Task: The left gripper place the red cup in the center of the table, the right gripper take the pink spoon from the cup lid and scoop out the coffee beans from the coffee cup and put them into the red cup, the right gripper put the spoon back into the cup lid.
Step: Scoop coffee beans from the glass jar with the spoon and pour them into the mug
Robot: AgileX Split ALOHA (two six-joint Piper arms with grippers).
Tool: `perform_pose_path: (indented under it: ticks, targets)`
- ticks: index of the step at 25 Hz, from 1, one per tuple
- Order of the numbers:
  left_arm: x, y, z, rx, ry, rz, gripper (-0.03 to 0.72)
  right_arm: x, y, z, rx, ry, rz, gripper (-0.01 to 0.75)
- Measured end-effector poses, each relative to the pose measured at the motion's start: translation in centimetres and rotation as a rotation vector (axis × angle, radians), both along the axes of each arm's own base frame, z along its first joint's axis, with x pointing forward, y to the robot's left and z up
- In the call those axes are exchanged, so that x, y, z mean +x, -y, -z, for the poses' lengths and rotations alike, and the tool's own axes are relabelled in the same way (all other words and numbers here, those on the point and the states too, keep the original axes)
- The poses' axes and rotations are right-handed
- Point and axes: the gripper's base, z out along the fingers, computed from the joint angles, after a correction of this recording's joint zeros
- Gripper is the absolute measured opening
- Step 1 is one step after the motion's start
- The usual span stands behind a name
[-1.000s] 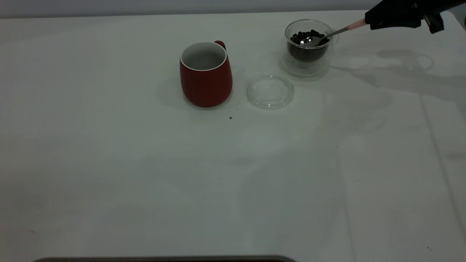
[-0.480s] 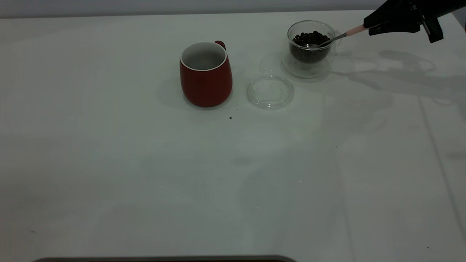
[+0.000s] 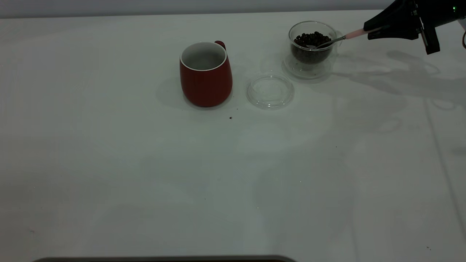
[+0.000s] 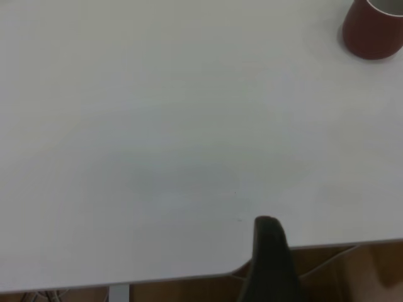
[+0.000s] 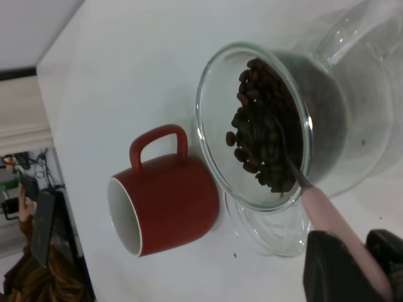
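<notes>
Upper right of exterior frame: right gripper [image 3: 372,30] clamped on the pink spoon [image 3: 355,34] handle end, bowl buried among coffee beans [image 3: 312,38] in the coffee cup [image 3: 310,49]. We judge the beans loose and rollable, the glass fragile. Left gripper [image 4: 267,261]: empty; whether open or closed, we cannot tell.

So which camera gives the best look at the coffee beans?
The right wrist view: the coffee beans fill the coffee cup close up, individual beans distinct, with the pink spoon dug in. The exterior view shows them only as a small dark heap. The left wrist view misses them.
</notes>
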Motion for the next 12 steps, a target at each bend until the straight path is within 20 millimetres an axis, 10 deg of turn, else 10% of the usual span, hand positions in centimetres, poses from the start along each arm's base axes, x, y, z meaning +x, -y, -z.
perform_pose_path:
  ticks: [12]
  targets:
    - [0.0,0.0,0.0,0.000,0.000,0.000,0.588,-0.2,1.2,1.4,0.123,-0.027,0.063,0.110]
